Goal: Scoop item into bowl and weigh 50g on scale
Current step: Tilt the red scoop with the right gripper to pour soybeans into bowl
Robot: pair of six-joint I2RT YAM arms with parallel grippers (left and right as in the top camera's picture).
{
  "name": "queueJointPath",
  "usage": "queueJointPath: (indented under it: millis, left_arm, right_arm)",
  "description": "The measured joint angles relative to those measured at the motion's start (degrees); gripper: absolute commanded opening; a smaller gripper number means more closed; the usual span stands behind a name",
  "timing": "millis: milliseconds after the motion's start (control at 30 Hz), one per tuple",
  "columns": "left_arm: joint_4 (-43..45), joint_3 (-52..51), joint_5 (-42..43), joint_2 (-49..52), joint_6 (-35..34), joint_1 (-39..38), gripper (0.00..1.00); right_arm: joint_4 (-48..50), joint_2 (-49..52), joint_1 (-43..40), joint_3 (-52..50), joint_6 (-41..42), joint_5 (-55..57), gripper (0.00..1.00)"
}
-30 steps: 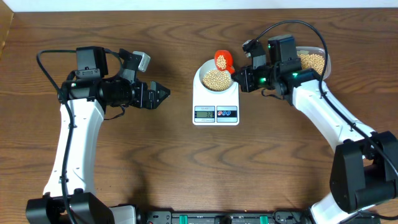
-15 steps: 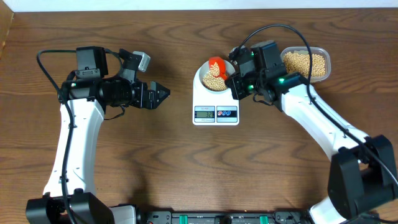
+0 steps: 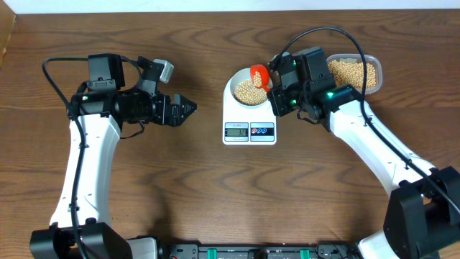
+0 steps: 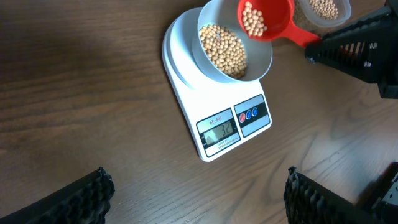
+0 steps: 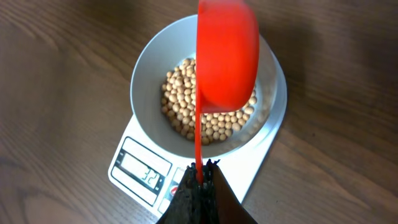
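Tan-yellow beans (image 4: 224,50) are heaped in a pale grey-blue bowl (image 4: 260,62), which is set upright on a flat white scale (image 4: 186,106), on which 32 is displayed.

We see the left arm well to the left of the scale (image 3: 228,116), its white link rising from the near table edge, its dark wrist slanted down towards the scale. The left gripper (image 3: 188,110) hangs there with its jaws spread wide, holding nothing, well apart from the scale. The right arm slants from the near right corner up to the scale's right side. The right gripper (image 3: 275,89) is clamped tight on the thin handle of a red scoop (image 3: 259,74), above the scale's right edge.
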Motion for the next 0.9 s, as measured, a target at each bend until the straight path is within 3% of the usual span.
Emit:
queueJointPath:
  millis: [900]
  left_arm:
    - [0.0,0.0,0.0,0.0,0.0,0.0,0.90]
  right_arm:
    - [2.8,-0.3,3.0,0.0,-1.6,7.5,0.01]
